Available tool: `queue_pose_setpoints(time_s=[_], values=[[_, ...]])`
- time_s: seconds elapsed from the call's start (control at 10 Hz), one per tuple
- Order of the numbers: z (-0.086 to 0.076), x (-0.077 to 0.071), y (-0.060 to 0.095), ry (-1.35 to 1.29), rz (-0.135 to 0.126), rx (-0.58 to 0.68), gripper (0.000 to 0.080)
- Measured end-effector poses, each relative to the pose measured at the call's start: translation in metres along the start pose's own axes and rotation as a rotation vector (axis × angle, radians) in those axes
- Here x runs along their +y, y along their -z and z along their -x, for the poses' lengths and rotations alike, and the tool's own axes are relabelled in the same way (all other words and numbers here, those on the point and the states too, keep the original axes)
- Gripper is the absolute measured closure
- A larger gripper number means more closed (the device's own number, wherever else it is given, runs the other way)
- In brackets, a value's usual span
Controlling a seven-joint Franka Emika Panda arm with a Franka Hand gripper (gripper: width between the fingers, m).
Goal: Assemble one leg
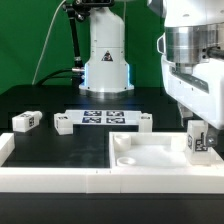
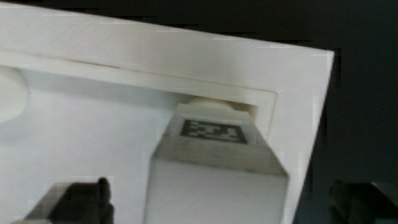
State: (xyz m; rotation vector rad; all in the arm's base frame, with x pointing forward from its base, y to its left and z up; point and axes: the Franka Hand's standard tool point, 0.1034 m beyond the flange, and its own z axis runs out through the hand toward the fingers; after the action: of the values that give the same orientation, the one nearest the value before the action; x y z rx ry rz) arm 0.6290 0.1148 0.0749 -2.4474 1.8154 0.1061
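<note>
Closest to us, the white rail (image 1: 50, 178) runs along the front of the desk (image 1: 70, 146), most likely as a stop to keep parts square. Just behind it sits the tray (image 1: 140, 158), pushed up against that rail. And there's the leg (image 1: 198, 140), standing upright in the tray's corner at the exterior view's right with its tag facing us. That looks like the corner socket it's meant for, though I can't see whether it's seated.

The hand (image 2: 222, 205) hangs right over it. In the wrist view the two dark fingertips (image 2: 82, 202) are spread wide, with the leg (image 2: 214, 150) between them and daylight on both sides. So the hand is apart and not gripping, lined up to straddle the block. My read is that it's about to close in or has just let go.

Further back, loose blocks (image 1: 25, 121) wait on the desk, well apart from the tray. The marker board (image 1: 105, 117) lies flat among them, with the arm's base (image 1: 106, 60) behind.
</note>
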Motion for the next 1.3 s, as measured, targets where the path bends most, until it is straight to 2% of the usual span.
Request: queue_pose_setpoints(time_s=[0.1,0.3,0.6,0.7,1.1,1.3], values=[[-0.001,-0.001,-0.001,0.148,-0.014,0.008,0.0158],[0.009,-0.003,-0.001,0.361,-0.008,0.012,0.0152],[0.014,-0.004,0.0,0.697,-0.005,0.018,0.015],[0.015,-0.004,-0.001,0.81,0.005,0.028,0.015],[0.005,-0.001,-0.002,1.273,0.033,0.047,0.015],[0.004,-0.001,-0.002,1.29,0.034,0.048,0.015]])
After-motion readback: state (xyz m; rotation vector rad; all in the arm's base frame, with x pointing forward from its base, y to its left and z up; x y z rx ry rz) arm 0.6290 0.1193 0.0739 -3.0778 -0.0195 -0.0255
